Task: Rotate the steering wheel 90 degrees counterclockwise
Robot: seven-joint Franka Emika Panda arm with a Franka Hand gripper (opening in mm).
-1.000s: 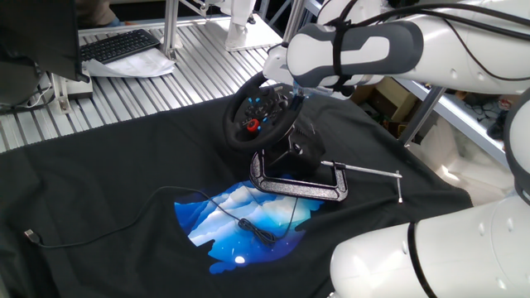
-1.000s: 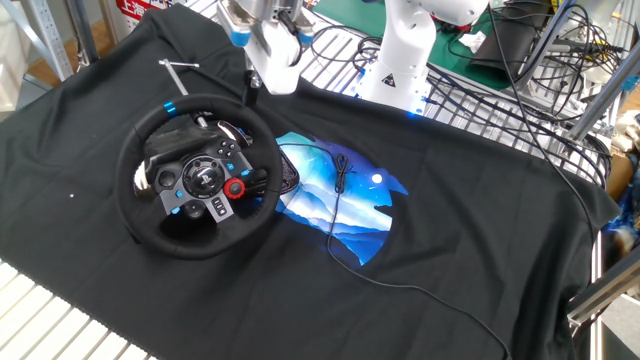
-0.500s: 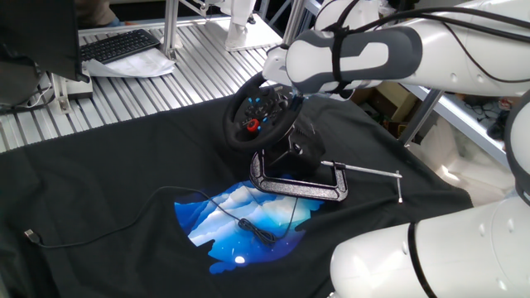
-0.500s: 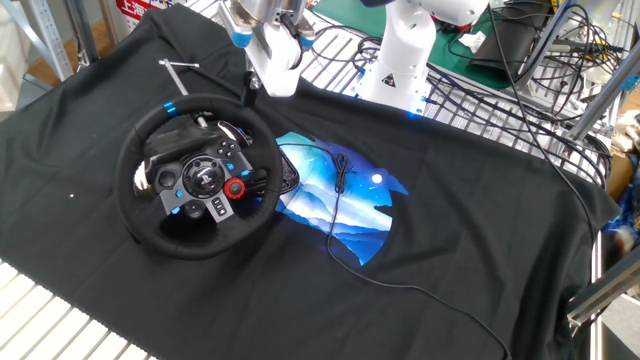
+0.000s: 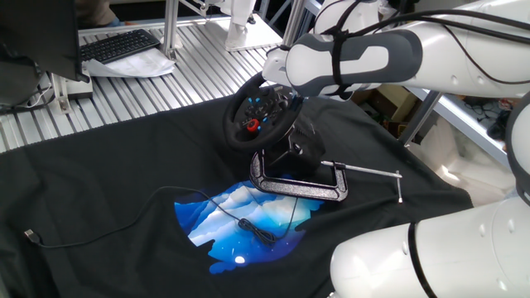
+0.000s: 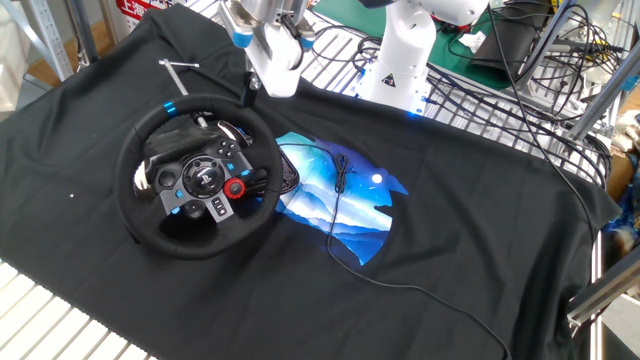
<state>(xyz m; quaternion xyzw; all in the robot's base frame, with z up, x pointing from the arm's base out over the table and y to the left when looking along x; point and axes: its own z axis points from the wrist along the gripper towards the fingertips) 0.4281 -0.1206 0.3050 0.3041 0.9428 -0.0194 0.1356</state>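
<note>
The black steering wheel (image 5: 257,116) stands tilted on its base on the black cloth. Its face shows fully in the other fixed view (image 6: 196,175), with the blue stripe (image 6: 170,107) at the rim's upper left and the red button (image 6: 235,187) right of the hub. My gripper (image 6: 251,86) hangs just behind the rim's top right edge. Its white hand reaches in from the right above the wheel (image 5: 291,85). The fingertips are mostly hidden by the hand and the rim, so contact with the rim and their spacing cannot be made out.
A metal C-clamp (image 5: 298,186) holds the wheel's base, and its screw rod (image 5: 368,171) sticks out to the right. A thin black cable (image 5: 124,223) runs over the cloth's blue print (image 5: 240,219). A keyboard (image 5: 120,45) lies on the slatted bench behind.
The arm's hand has stayed still above the rim. The wheel keeps the same angle.
</note>
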